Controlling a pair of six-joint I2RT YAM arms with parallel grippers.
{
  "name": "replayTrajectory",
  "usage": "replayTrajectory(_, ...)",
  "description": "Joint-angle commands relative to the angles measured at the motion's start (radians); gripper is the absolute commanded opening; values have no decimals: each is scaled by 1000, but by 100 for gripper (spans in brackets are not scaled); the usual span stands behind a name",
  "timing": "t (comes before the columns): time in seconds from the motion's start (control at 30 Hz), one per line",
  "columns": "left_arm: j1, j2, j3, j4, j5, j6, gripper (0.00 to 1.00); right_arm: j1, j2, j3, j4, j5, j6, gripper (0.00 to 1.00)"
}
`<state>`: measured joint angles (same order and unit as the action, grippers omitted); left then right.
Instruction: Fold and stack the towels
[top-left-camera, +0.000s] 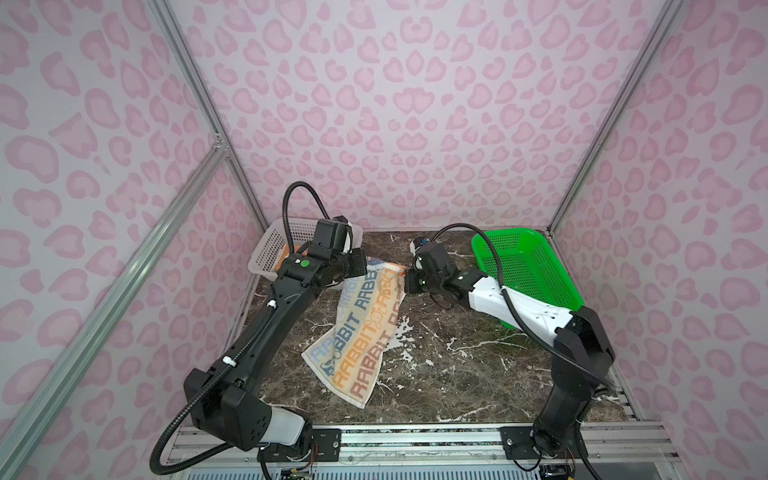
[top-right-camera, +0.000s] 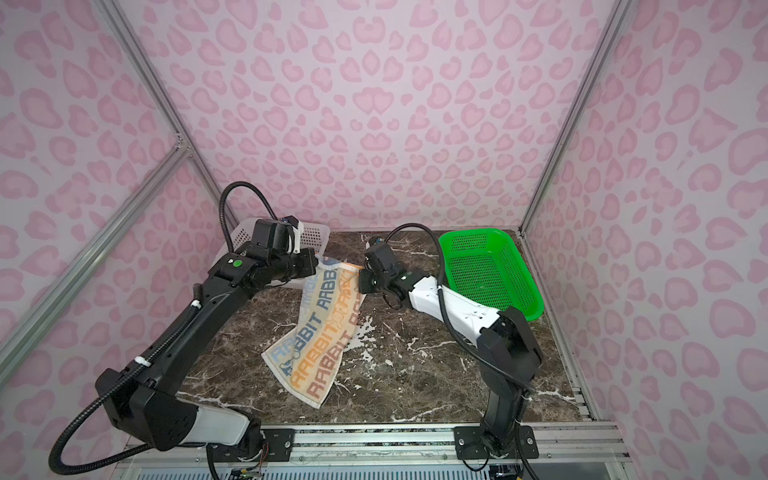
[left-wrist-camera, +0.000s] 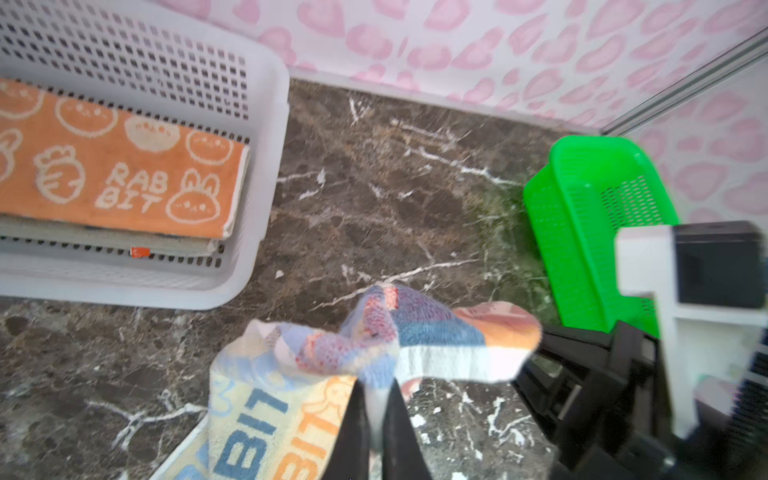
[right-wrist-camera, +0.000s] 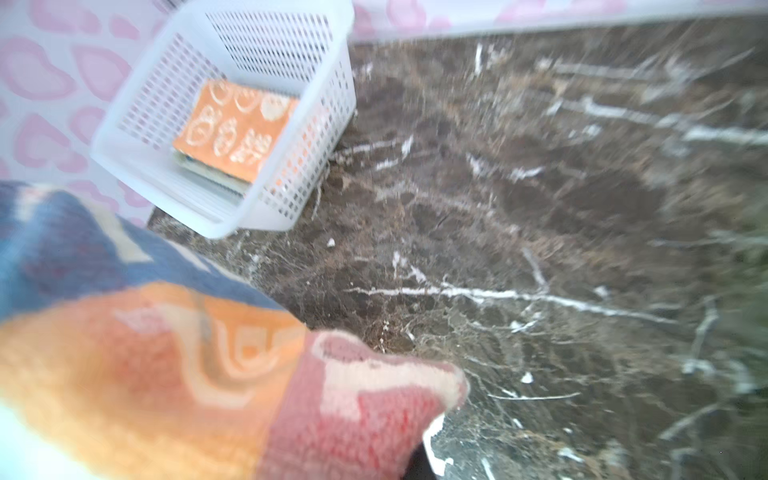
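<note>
At its far corners, left gripper (left-wrist-camera: 377, 392) and right gripper (top-left-camera: 408, 284) are pinching the cream lettered terry towel (top-left-camera: 353, 336), jaws closed. Uneven pulling is risking slippage.

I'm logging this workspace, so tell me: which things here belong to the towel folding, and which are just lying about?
Job: striped towel, gripped by left tool and right tool; folded orange towel; white basket, holding the orange towel.
Lying about: green basket.

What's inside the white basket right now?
The white basket holds a folded orange towel on top of a stack. Only pale edges of cloth beneath show; how many lie under it is covered.
</note>
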<state>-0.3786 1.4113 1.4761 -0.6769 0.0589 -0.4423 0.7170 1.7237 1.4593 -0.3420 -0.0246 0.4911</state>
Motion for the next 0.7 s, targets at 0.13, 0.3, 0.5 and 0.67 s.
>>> replayTrajectory(0.13,-5,-115,72,169,123,-60,2,-13,-252,93,-210,157,-175,0)
replayTrajectory(0.3,-60,-162,120,164,152,-72,2,11,-370,157,-315,170,-245,0)
replayTrajectory(0.5,-181,-253,132,136,102,-80,2,90,-531,155,-392,201,-299,0)
replayTrajectory(0.67,-280,-346,132,124,47,-126,2,139,-659,149,-429,176,-314,0)
